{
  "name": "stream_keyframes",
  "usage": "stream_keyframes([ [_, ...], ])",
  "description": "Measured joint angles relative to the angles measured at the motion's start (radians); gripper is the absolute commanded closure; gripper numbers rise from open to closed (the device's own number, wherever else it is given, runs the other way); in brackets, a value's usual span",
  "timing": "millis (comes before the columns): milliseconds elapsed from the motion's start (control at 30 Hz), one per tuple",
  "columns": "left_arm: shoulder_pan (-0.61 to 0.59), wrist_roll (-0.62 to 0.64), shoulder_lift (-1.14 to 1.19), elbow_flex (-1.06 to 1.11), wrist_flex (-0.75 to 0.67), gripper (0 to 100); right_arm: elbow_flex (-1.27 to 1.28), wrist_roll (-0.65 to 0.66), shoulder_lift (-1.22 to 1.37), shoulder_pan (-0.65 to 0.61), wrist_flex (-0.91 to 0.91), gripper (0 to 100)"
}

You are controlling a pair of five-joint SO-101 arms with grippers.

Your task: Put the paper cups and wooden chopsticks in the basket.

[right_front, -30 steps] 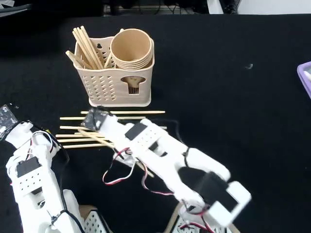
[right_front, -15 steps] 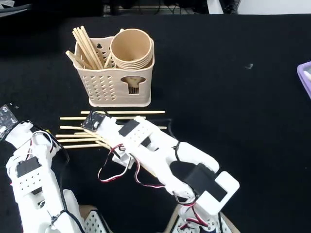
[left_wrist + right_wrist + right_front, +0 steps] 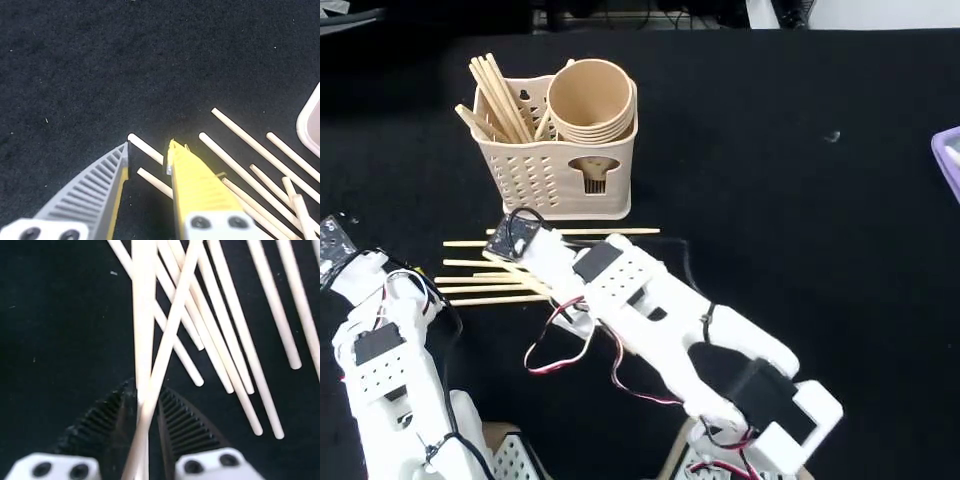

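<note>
A beige basket (image 3: 555, 178) at the back holds a stack of paper cups (image 3: 590, 100) and several wooden chopsticks (image 3: 500, 95). More loose chopsticks (image 3: 470, 283) lie on the black cloth in front of it. My right gripper (image 3: 145, 390) is shut on two crossed chopsticks (image 3: 142, 340), just above the loose ones (image 3: 235, 340); the high view shows it (image 3: 520, 245) in front of the basket. The left gripper (image 3: 148, 145) is open at the loose chopsticks' ends, two chopstick tips (image 3: 134, 138) lying between its fingers. My left arm (image 3: 380, 350) stands at the front left.
A purple container's edge (image 3: 948, 155) shows at the far right. The black cloth stretches bare to the right of the basket. Red and white wires (image 3: 565, 345) hang from the right arm. A corner of the basket (image 3: 311, 125) appears in the left wrist view.
The right gripper rose slightly over the loose chopsticks with chopsticks in it. The left arm has stayed still.
</note>
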Motion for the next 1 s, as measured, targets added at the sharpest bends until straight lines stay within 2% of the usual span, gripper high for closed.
stream_keyframes([
  [267, 0.0, 0.0, 0.0, 0.0, 0.0, 86, 0.072, 0.0, 0.077, -0.124, -0.04, 91.3],
  [533, 0.0, 0.0, 0.0, 0.0, 0.0, 86, 0.051, -0.002, 0.087, -0.132, -0.038, 91.9],
  [633, 0.0, 0.0, 0.0, 0.0, 0.0, 86, 0.043, -0.002, 0.087, -0.133, -0.038, 99.3],
  [1000, 0.0, 0.0, 0.0, 0.0, 0.0, 86, 0.029, 0.0, -0.002, -0.137, 0.002, 98.7],
])
